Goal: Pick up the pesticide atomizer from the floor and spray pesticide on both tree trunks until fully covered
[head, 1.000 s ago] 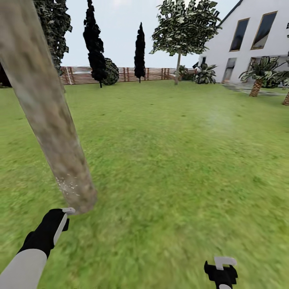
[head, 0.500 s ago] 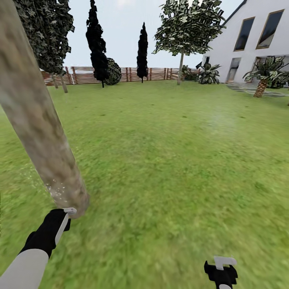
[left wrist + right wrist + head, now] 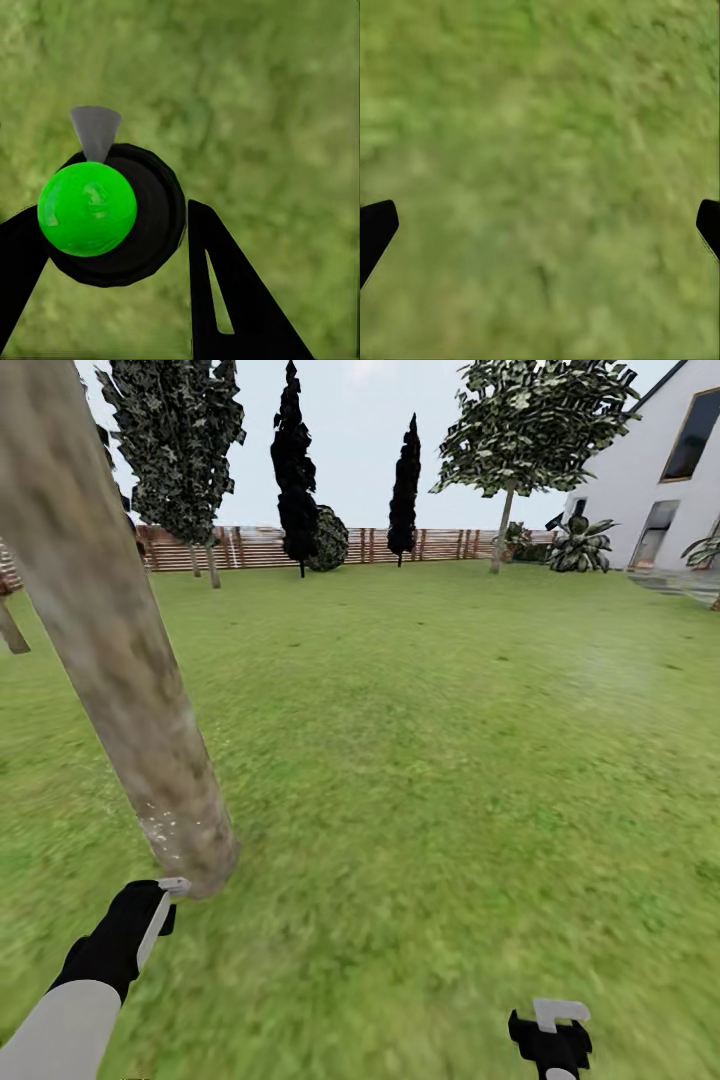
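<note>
Your left gripper (image 3: 112, 247) is clamped on the pesticide atomizer (image 3: 112, 217), a small round black thing with a bright green ball on top and a little grey nozzle sticking out. It sits snug between the two black fingers (image 3: 225, 300), so you already have it. In the head view that hand (image 3: 150, 910) is low down, just beside the foot of the big tree trunk (image 3: 110, 650), where some white specks show on the bark. The atomizer looks tiny, hard and light, and its round sides may be slippery, so I think it could twist or pop out. Hold it by the fat black body, not by the nozzle. Your right gripper (image 3: 560, 1020) has its fingers wide apart over the floor (image 3: 540, 180) and holds nothing. The other tree (image 3: 505, 510) stands far off, near the fence (image 3: 250, 548).
</note>
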